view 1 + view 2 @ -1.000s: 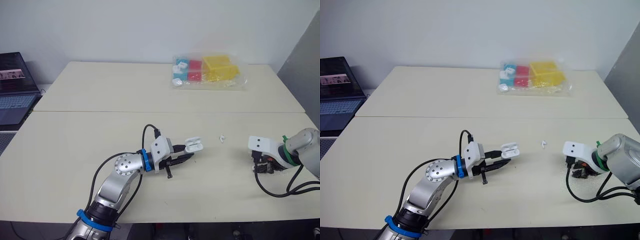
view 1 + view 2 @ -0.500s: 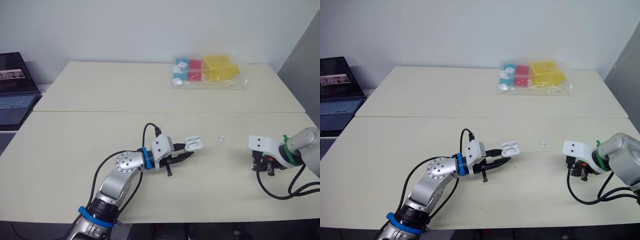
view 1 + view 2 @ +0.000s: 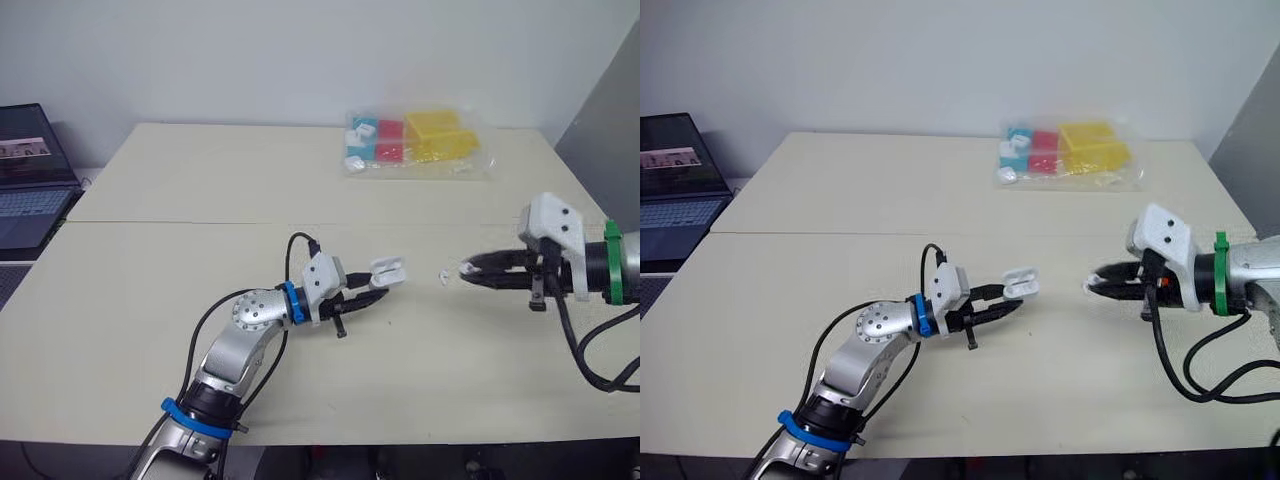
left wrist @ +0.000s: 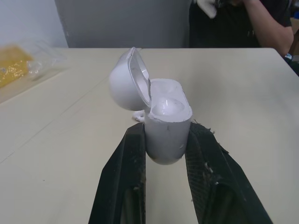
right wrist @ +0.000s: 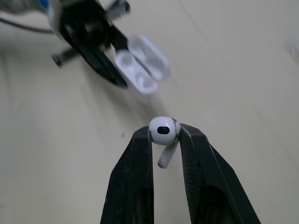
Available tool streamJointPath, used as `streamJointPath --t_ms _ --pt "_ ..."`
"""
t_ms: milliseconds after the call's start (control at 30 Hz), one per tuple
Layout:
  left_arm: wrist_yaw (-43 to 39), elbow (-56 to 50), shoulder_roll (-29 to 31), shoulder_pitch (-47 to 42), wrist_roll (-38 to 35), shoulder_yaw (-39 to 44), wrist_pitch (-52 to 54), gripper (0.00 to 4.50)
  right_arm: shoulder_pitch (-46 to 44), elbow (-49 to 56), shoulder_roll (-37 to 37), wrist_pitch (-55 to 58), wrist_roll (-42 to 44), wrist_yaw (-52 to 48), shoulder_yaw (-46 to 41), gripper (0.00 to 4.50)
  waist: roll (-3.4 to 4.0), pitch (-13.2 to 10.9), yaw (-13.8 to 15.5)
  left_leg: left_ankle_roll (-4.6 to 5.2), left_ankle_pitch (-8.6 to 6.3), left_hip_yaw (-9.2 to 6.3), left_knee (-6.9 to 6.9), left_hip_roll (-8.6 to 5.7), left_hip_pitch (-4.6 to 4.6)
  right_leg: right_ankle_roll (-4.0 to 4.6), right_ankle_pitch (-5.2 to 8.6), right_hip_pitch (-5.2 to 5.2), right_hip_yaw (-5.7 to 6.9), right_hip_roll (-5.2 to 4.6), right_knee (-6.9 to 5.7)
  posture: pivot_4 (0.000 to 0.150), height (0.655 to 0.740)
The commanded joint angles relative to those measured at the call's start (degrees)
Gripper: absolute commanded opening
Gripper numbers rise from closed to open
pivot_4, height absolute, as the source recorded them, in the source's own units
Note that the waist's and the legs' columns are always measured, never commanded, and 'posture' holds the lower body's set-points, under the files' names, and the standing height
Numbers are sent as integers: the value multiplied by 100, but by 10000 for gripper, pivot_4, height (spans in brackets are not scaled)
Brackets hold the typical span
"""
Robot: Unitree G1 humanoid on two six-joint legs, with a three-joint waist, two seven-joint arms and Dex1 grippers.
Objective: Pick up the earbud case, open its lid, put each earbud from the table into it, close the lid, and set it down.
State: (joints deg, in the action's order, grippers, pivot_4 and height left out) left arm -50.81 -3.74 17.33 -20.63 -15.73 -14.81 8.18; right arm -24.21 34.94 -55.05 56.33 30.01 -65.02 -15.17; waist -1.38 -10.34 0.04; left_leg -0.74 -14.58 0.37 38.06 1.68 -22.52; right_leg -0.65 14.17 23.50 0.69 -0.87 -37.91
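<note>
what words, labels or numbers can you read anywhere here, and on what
No text can be read.
The screen of the open black laptop shows a bright strip, too blurred to read.
The clear plastic bag of coloured boxes has no legible label.
The white plastic earbud case and the white earbud show no markings.

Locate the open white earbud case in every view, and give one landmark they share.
Left eye: open white plastic earbud case, near picture centre, at the left gripper's tips.
Right eye: case, same place.
Left wrist: case clamped between that gripper's black fingers.
Right wrist: case beyond the white earbud pinched by the right gripper.
Shared landmark: the left gripper's black fingers.
</note>
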Motion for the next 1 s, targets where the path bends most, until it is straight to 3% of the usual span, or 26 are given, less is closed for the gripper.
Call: streamJointPath --t_ms 33,133,433,700,1000 --pt "-5 -196 -72 -172 -229 164 108 7984 -198 376 615 198 441 920 -298 4376 -3 -1 -1 0 0 1 -1 0 -1 0 0 0 -2 -3 1 1500 7400" --pt "42 -247 -123 -304 -377 272 273 7984 -82 737 1472 -51 518 1757 -218 4376 -2 -1 -3 0 0 4 1 -2 -3 -2 -1 2 -6 -7 -2 1500 7400" --pt "56 -392 -116 -430 -495 400 527 7984 254 982 2754 -695 439 3109 400 4376 -1 0 -16 0 0 2 -2 -1 -4 -3 -1 5 -5 -4 -3 1500 7400" --pt "23 -466 -84 -485 -556 433 626 7984 941 539 2771 -2655 -895 3148 1466 4376 -1 0 -17 0 0 3 -2 -3 -4 -2 0 4 -4 0 2 1500 7400" --pt "32 -553 -64 -466 -578 463 712 7984 1126 118 2838 -3430 -1185 3160 1563 4376 -1 0 -15 1 0 2 -3 -2 -1 -1 0 5 -4 5 -1 1500 7400"
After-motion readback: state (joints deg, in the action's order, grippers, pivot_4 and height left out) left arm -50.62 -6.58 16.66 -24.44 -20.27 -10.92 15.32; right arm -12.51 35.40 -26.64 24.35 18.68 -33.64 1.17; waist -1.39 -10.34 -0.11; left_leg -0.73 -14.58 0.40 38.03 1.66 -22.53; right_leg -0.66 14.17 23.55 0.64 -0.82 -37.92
